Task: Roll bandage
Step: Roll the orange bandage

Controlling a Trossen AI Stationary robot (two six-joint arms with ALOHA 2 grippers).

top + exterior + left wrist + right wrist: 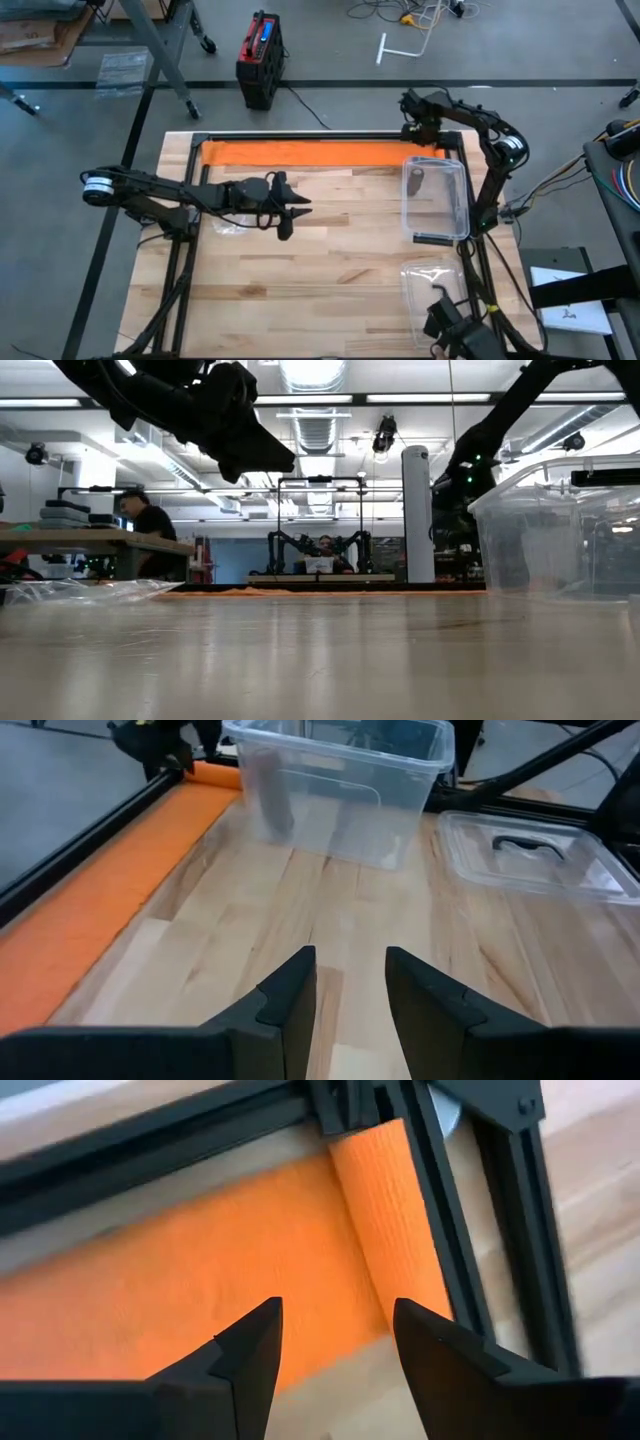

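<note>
**Bandage along the far rail, right arm above its rolled end**

From my station, the orange bandage (320, 152) lay flat along the far edge of the table (330, 270), pressed against the black frame rail (300, 136). Its right end was already rolled into a short tube (392, 1220) wedged in the frame's corner. My right gripper (330, 1342) hung just over that rolled end with its fingers spread apart and nothing between them.

A clear plastic bin (438, 200) stood just beside the bandage's right end, crowding the right arm's side of the corner. Its lid (437, 285) lay nearer the front edge, apart from the bin. A crumpled clear wrapper (228, 228) lay under the left arm.

My left gripper (350, 990) hovered over the middle of the table, fingers parted and empty, pointing toward the bin. Bare wood stretched open between it, the bin and the bandage. The front half of the table, left of the lid, was free boards too. The frame rails boxed in the far and side edges.
</note>
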